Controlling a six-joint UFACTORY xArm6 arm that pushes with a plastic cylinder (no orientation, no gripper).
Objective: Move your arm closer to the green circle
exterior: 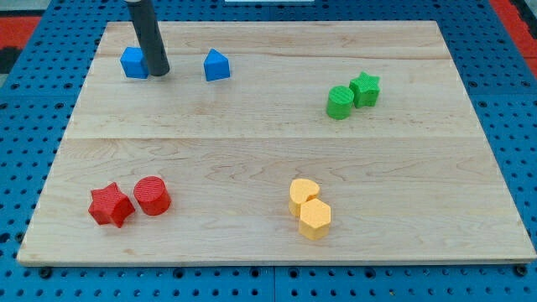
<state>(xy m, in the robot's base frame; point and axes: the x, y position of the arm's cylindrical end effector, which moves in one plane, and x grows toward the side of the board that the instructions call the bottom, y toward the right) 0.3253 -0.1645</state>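
Observation:
The green circle [340, 101] lies on the wooden board [268, 168] at the view's upper right, touching a green star [365, 89] on its right. My tip [159, 72] is at the view's upper left, touching the right side of a blue cube [133, 63], with a blue triangular block [216, 65] a little to its right. The tip is far to the left of the green circle.
A red star [110, 205] and a red circle [152, 195] sit together at the view's lower left. Two yellow blocks, a rounded one [304, 193] and a hexagon [315, 218], sit together at the lower middle. Blue pegboard surrounds the board.

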